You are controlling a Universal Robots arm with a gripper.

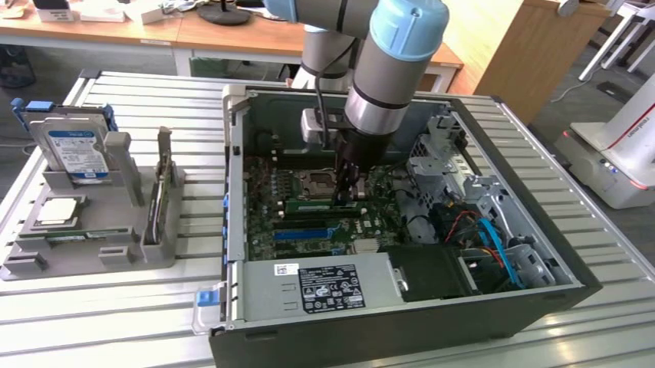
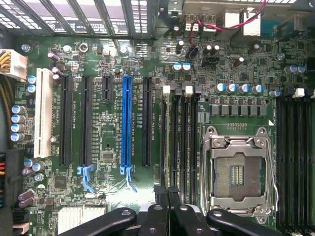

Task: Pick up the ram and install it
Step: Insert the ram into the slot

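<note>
The ram point(image 1: 310, 205), a narrow green stick, lies along a memory slot on the motherboard inside the open computer case point(image 1: 573, 253). My gripper point(image 1: 348, 199) reaches straight down into the case and stands at the stick's end toward the exterior view's right. In the wrist view the two black fingertips point(image 2: 158, 194) are pressed together, with my gripper point(image 2: 166, 192) at one end of the row of black memory slots point(image 2: 177, 142). Nothing is clamped between the fingers. I cannot tell whether they touch the stick.
The empty processor socket point(image 2: 238, 169) sits beside the slots, with expansion slots point(image 2: 126, 123) on the other side. A grey parts tray point(image 1: 97, 257) at the exterior view's left holds a blue-labelled hard drive point(image 1: 74, 149) and a silver processor point(image 1: 58, 211). Cables point(image 1: 492, 234) and the drive cage crowd the case's right.
</note>
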